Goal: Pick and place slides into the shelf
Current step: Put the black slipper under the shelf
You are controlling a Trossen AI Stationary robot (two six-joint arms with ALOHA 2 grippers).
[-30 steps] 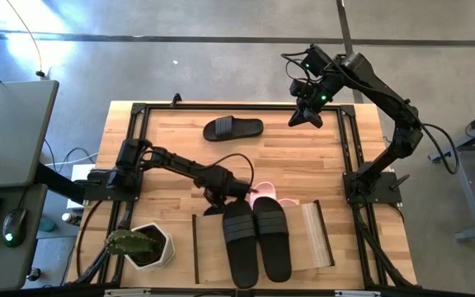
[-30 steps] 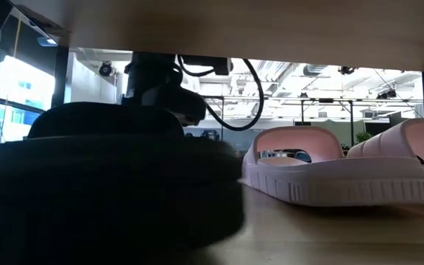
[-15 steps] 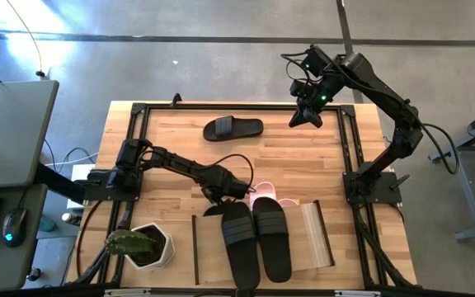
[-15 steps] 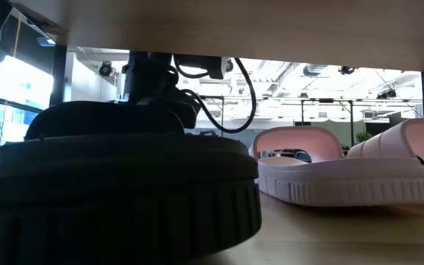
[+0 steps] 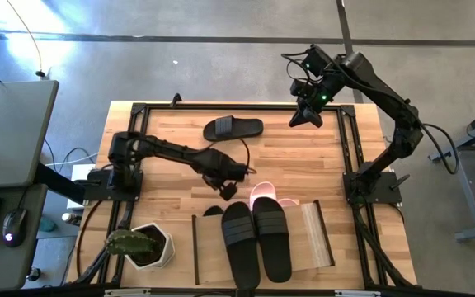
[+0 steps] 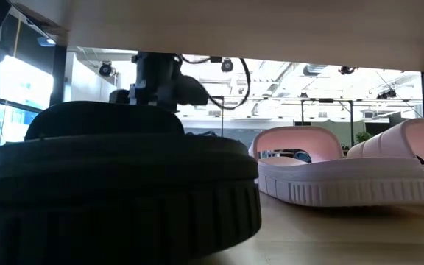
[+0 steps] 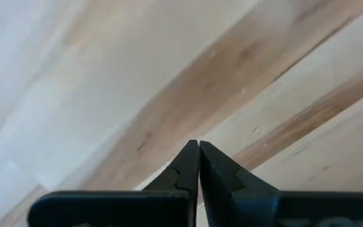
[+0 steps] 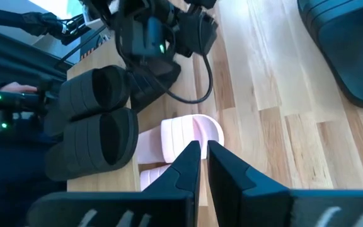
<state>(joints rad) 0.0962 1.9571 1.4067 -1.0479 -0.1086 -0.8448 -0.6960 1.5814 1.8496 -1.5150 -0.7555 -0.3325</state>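
Note:
The shelf (image 5: 316, 235) stands at the table's near side with two black slides (image 5: 239, 243) (image 5: 272, 239) lying on its top panel. Under it lies another black slide (image 6: 116, 191), its far end (image 5: 213, 211) poking out, beside the pink slides (image 6: 337, 173), whose far ends (image 5: 264, 196) also stick out. One more black slide (image 5: 233, 128) lies sole down near the table's far edge. My left gripper (image 5: 228, 191) (image 7: 198, 145) hangs shut over bare wood just beyond the shelf, pointing down. My right gripper (image 5: 306, 118) (image 8: 203, 148) is shut and raised above the far right corner.
A white pot with a cactus (image 5: 143, 246) stands left of the shelf at the near left. A black frame rail (image 5: 138, 111) borders the tabletop. Bare wood lies between the far black slide and the shelf.
The black slide under the shelf first slid deeper in, toward the table's near edge, with my shut left gripper at its far end. My left gripper then rose and drew back toward the far edge, clear of the slide, which stays where it was.

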